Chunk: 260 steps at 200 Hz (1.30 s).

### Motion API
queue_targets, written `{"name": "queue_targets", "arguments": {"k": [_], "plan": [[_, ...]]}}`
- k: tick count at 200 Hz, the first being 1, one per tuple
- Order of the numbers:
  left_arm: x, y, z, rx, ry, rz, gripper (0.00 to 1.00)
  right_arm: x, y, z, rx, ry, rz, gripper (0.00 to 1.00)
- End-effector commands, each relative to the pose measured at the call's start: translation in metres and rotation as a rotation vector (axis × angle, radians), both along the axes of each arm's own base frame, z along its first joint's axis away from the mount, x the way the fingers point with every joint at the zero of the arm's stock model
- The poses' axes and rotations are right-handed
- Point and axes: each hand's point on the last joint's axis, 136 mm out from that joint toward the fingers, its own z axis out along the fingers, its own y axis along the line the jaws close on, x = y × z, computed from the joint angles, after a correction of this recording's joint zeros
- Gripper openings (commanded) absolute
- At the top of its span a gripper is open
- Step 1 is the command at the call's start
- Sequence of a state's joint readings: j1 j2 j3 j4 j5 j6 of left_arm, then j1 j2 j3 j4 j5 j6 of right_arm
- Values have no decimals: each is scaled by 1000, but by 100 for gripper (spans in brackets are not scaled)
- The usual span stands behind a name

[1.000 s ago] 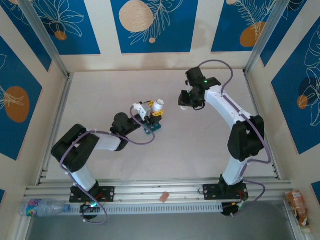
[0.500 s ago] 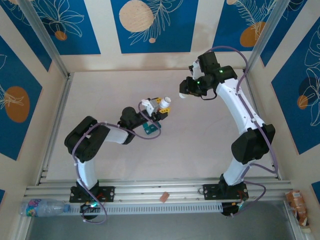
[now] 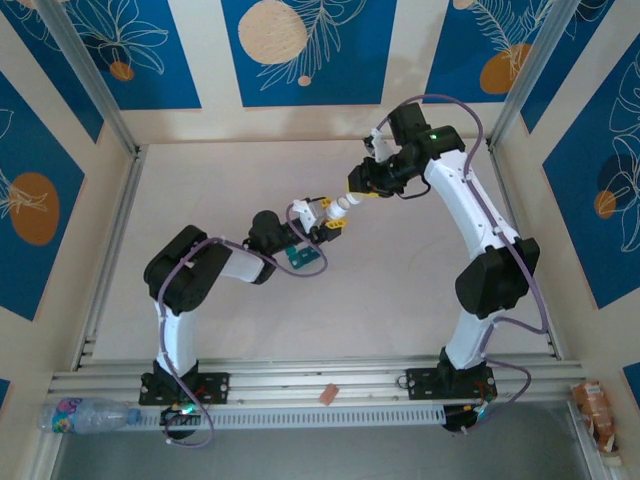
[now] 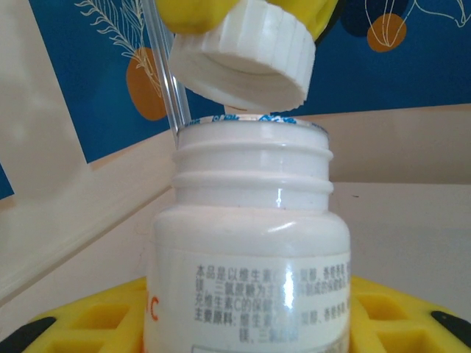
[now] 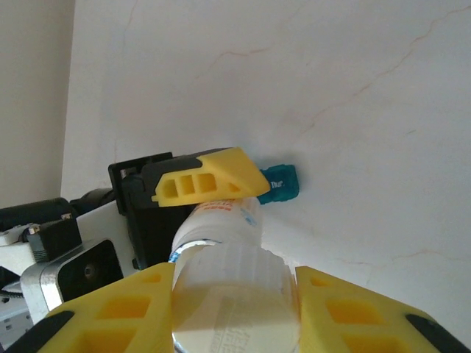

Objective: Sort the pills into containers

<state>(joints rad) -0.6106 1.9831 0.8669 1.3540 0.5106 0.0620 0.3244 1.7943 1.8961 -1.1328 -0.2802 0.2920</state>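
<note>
The left gripper (image 3: 326, 216) pinches a small white plastic pill bottle with an orange lettering on its body. Its yellow fingers press both sides low down, which leaves the threaded neck free. The bottle is held off the pale surface (image 3: 400, 300) near the middle of the overhead frame, its mouth angled toward the other arm. The right gripper (image 5: 234, 290) is clamped on a ribbed white screw cap (image 4: 243, 66). The cap sits slightly tilted just above the neck, with a thin gap between them. One arm steadies the bottle while the other handles the lid, and I judge this to be the closing step, with the cap being put back on the bottle.

The small dark teal-green plastic pill box (image 3: 303, 258) lies on the surface just below and left of the held bottle in the overhead view, near the left arm's wrist. It is probably kept close so that pouring needs only a short move.

The left wrist view shows what the overhead cannot: bare threads, a foil-like rim at the mouth, printed text on the label, and the gap under the cap. No pills can be seen from that angle. The right wrist view looks down past the cap and along the bottle. It shows one end of the pill box poking out beside the left gripper's upper finger, but its compartments are hidden. The overhead alone shows how both arms and the pill box sit relative to each other.
</note>
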Motion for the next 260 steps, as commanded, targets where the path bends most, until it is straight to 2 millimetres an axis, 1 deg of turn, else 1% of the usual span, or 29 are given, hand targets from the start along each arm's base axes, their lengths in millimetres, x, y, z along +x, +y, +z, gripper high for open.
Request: {"name": "queue_targets", "arguments": {"k": [1, 71, 138, 182, 226, 260], "plan": [[0, -2, 14, -24, -77, -25, 0, -12, 13, 4, 23, 22, 72, 30], [1, -2, 13, -22, -77, -30, 0, -19, 19, -16, -11, 62, 97, 30], [-5, -1, 16, -23, -82, -53, 0, -11, 13, -32, -45, 76, 79, 30], [-11, -1, 17, -19, -85, -75, 0, -7, 11, -37, -31, 91, 71, 30], [-18, -5, 23, -23, -103, -126, 0, -12, 20, -41, -7, 123, 124, 30], [-22, -7, 28, -34, -95, -160, 0, -18, 32, -53, -23, 156, 180, 31]]}}
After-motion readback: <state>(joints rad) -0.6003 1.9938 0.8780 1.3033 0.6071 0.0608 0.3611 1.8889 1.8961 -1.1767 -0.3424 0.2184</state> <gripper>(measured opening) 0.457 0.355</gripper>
